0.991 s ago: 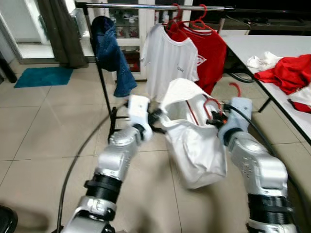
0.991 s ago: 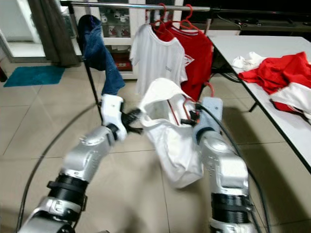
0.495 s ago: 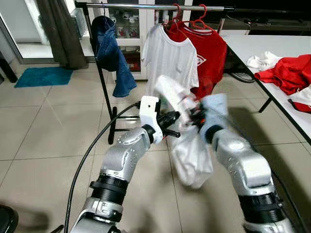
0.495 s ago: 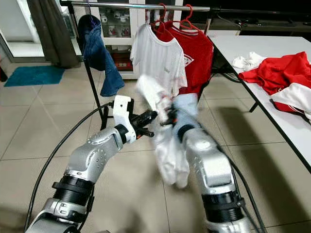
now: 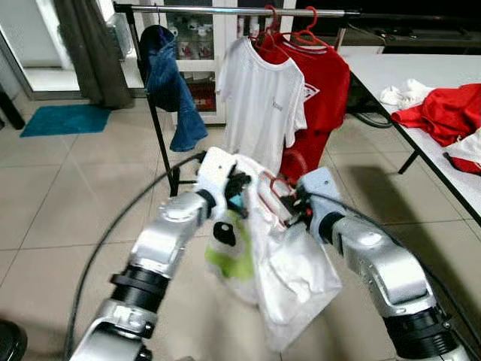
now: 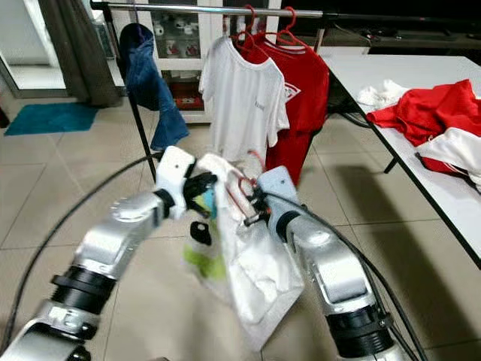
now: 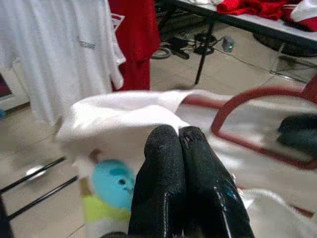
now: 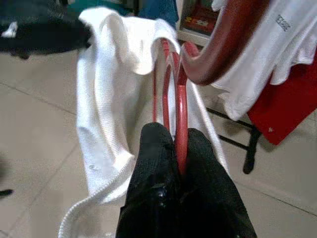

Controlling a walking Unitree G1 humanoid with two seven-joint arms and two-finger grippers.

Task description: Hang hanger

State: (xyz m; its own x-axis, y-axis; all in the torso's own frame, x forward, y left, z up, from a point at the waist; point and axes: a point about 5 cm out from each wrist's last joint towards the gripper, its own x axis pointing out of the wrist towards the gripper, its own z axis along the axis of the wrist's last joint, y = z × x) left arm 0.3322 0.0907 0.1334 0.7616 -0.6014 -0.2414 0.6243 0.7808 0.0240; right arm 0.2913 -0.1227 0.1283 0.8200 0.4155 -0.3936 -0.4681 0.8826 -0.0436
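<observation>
Much of the red hanger [image 8: 181, 106] is buried in the white shirt [image 5: 289, 263] we hold out in front of us, so we cannot make out its full shape or say for certain which way its long axis runs. In our right wrist view its thin red bars run straight away from the fingers, and a thicker curved red piece — apparently the hook — arcs just beyond them.

Our right gripper [image 8: 174, 144] is pinched tight on those red bars, with white cloth draped on either side. Just beside it, our left gripper [image 7: 177, 136] has its fingers pressed together on a fold of the shirt's edge; a blue and green print [image 7: 110, 188] shows below the fingertips, blurred.

Beyond both grippers stands the clothes rack [image 5: 225, 10], carrying a white T-shirt [image 5: 261, 101], a red shirt [image 5: 325, 79] and a blue garment [image 5: 169, 83]. Off past the right gripper, a table [image 5: 398, 71] holds more red and white clothes [image 5: 436, 109] — partly cut off.
</observation>
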